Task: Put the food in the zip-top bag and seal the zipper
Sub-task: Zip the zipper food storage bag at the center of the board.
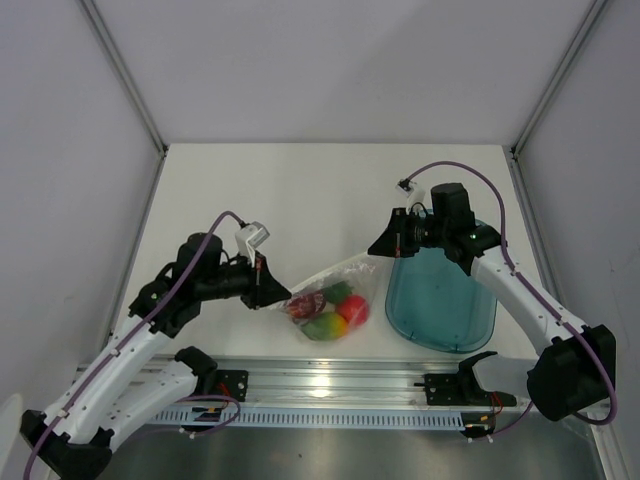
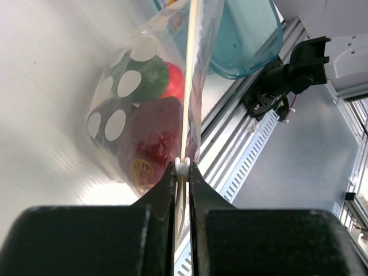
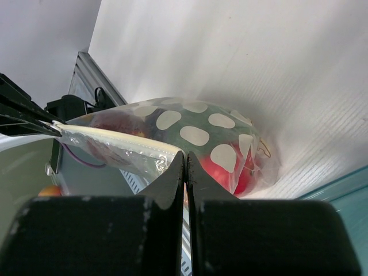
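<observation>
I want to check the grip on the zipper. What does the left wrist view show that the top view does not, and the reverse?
Left wrist only: the left claw shut on the zipper, and white dots on the zip-top bag. Top only: the right claw holding the bag's other end. Both: the food inside the bag and the teal tray.

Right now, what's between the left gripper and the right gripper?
The zip-top bag with the food inside, its zipper stretched from the left gripper to the right gripper; the top view shows it.
</observation>
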You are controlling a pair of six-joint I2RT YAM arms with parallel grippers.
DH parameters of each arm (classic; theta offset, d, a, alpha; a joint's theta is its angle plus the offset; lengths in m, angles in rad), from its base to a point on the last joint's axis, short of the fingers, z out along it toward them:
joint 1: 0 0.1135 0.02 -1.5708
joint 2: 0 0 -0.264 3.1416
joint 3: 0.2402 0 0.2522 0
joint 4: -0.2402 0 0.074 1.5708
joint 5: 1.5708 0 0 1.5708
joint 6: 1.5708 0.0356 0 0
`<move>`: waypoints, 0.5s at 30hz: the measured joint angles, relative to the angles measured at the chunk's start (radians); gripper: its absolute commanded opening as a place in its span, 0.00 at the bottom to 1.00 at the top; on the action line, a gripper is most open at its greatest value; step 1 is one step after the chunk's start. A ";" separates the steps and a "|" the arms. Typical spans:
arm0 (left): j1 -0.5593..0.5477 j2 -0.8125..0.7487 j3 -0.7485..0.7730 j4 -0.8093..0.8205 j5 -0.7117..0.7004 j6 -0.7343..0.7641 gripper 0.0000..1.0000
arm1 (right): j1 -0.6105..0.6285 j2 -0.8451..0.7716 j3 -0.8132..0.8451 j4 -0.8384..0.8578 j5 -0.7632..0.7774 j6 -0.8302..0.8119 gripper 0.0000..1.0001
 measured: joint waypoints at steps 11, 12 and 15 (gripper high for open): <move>0.001 -0.100 0.000 -0.098 -0.082 -0.026 0.01 | -0.001 0.000 -0.005 0.000 0.003 0.000 0.00; 0.001 -0.105 0.000 -0.104 -0.084 -0.028 0.01 | -0.001 0.000 -0.005 0.000 0.003 0.000 0.00; 0.001 -0.125 0.000 -0.122 -0.093 -0.038 0.00 | -0.001 -0.002 -0.005 0.000 0.003 0.000 0.00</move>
